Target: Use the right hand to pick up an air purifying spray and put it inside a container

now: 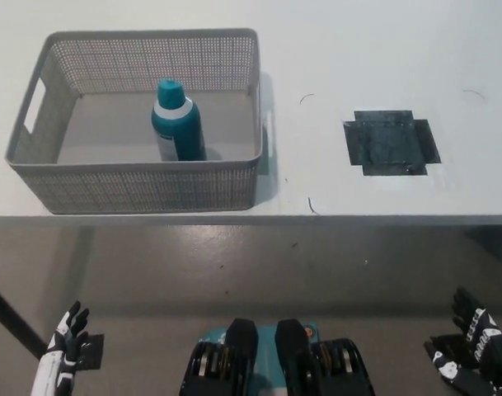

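A white table (pixel 382 49) carried a grey perforated basket (pixel 135 186). Inside it a teal and white spray can (pixel 178 124) stood upright, so the placing looked finished. The black right hand (pixel 473 346) hung low, empty, fingers spread; the white left hand (pixel 63 351) rested likewise. No further move seemed needed.

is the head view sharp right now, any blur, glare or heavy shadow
Head view: sharp overall, with the basket mesh and the spray can crisp; lighting is even and soft on the white table, no glare; only a light shadow falls along the basket's right side; the floor below the table edge is dimmer; the left robot hand and right robot hand sit low at the frame's bottom corners, free of motion blur.
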{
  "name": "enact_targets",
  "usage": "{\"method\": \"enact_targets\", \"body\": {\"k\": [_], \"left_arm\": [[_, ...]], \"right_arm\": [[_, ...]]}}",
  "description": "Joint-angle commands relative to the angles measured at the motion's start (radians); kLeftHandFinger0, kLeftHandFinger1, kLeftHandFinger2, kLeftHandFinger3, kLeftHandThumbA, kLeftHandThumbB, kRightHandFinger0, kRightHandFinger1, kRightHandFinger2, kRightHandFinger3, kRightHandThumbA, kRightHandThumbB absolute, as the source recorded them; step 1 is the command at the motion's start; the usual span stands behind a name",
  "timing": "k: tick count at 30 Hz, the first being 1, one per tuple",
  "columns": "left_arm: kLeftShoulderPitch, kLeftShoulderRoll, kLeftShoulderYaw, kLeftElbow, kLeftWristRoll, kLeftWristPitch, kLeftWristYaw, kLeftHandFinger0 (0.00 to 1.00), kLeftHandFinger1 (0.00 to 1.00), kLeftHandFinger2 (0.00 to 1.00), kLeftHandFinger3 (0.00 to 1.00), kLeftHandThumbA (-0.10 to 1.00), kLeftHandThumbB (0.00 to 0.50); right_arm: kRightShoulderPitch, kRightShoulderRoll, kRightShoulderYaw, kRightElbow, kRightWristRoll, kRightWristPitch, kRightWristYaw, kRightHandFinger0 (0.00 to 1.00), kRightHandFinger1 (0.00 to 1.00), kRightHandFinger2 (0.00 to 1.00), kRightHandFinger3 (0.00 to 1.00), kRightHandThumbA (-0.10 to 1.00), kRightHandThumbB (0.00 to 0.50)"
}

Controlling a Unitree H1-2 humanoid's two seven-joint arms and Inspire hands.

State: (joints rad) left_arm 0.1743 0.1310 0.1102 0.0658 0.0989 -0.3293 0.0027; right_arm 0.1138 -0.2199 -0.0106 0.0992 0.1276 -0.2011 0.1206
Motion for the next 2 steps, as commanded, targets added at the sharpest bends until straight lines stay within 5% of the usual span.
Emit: {"method": "enact_targets", "body": {"k": [1,2], "left_arm": [[-0.011,0.013,0.004,-0.016,-0.009,-0.049,0.01,1.0,1.0,1.0,1.0,1.0,0.261],[-0.013,0.012,0.004,-0.017,-0.005,-0.049,0.012,1.0,1.0,1.0,1.0,1.0,0.257]], "right_arm": [[-0.01,-0.007,-0.017,-0.023,0.006,-0.066,0.017,1.0,1.0,1.0,1.0,0.71,0.5],[-0.012,-0.008,-0.017,-0.024,0.008,-0.065,0.018,1.0,1.0,1.0,1.0,0.71,0.5]]}}
